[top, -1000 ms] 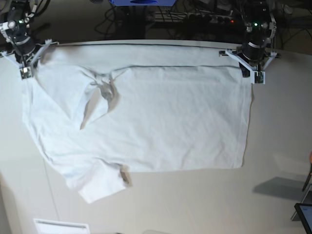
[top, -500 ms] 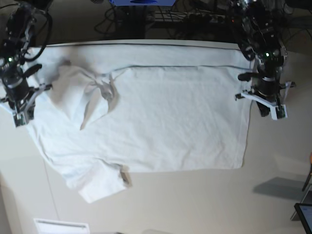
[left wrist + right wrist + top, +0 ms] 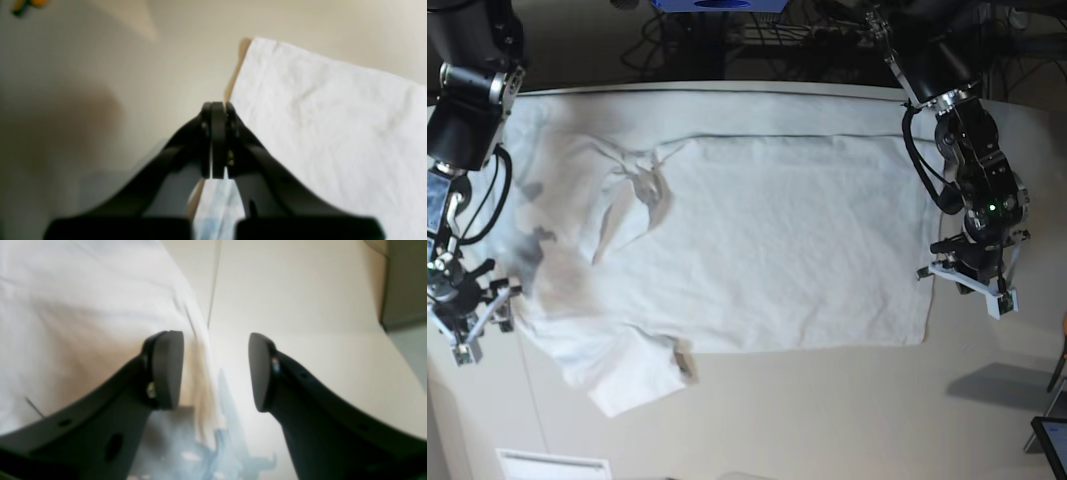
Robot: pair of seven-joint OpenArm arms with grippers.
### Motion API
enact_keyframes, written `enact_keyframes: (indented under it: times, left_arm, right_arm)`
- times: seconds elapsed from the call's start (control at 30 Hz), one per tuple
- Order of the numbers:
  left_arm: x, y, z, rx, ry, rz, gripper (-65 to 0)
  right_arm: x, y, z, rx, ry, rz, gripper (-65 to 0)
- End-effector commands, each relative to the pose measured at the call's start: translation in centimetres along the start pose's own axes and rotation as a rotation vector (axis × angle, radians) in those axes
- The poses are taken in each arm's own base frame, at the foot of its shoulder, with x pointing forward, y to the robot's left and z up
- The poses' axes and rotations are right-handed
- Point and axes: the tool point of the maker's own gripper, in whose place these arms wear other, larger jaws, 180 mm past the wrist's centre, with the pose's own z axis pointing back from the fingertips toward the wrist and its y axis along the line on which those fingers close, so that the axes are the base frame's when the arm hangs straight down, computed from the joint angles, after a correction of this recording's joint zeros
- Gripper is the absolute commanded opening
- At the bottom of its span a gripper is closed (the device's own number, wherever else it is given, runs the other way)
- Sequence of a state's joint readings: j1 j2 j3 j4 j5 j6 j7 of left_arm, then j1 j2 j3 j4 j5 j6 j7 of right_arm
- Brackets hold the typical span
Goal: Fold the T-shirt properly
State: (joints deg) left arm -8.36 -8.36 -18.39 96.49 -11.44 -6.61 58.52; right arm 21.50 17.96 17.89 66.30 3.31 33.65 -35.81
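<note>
The white T-shirt [image 3: 777,240] lies spread on the off-white table [image 3: 827,410], collar at the left and one sleeve pointing to the near left. My left gripper [image 3: 967,283] hovers at the shirt's right edge near its front corner. In the left wrist view it [image 3: 217,108] is shut with nothing between its fingers, and the T-shirt [image 3: 333,116] lies just to its right. My right gripper [image 3: 472,325] is at the shirt's left edge. It [image 3: 216,370] stands open, one fingertip [image 3: 166,370] over the T-shirt [image 3: 83,306], the cloth's edge running between the jaws.
Cables and dark equipment [image 3: 757,35] run behind the table's far edge. A white label [image 3: 552,465] lies at the near left. A dark object [image 3: 1052,440] stands at the near right. A seam [image 3: 213,283] crosses the tabletop, with a grey block [image 3: 400,283] beyond it.
Both grippers have come from the shirt's far corners toward the near side, along its left and right edges. The right gripper has opened; the left has stayed shut.
</note>
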Motion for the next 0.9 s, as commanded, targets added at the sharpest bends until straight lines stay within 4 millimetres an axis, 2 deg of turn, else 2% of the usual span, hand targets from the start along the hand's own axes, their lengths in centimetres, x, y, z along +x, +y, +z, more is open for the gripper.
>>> enact_keyframes:
  times: [0.0,0.13,0.23,0.37,0.43,0.6,0.77,0.87]
  left_arm:
    - [2.0,1.1,-0.1,0.019,-0.043,-0.013,-63.5]
    - [2.4,1.7,-0.6,0.029,-0.039,-0.040,-58.1]
    - [3.4,1.8,-0.8,0.031,-0.100,-0.077,-58.1]
    - [3.1,3.0,-1.5,0.048,-0.101,-0.083,-57.9]
    - [2.4,3.4,-2.0,0.053,-0.076,-0.080,-57.9]
    - [1.4,3.6,-2.7,0.049,-0.041,-0.064,-57.9]
    - [2.6,3.8,-2.7,0.051,-0.095,-0.078,-57.9]
    - [2.1,4.0,-3.0,0.054,-0.080,-0.076,-57.9]
  right_arm:
    - [2.6,-1.2,-0.1,-0.013,-0.063,-0.007,-29.5]
    - [3.3,-2.0,-2.4,0.022,-0.062,-0.097,-20.9]
    - [3.3,-2.0,-3.9,0.055,-0.058,-0.169,-18.0]
    - [3.3,-1.7,-5.1,0.085,-0.060,-0.238,-17.7]
    - [2.8,-2.2,-5.2,0.084,-0.051,-0.259,-17.7]
    - [1.5,-1.4,-5.9,0.104,-0.047,-0.302,-17.7]
    - [1.0,-1.0,-6.2,0.108,-0.058,-0.317,-17.8]
    - [0.7,-0.9,-6.2,0.109,-0.053,-0.318,-18.0]
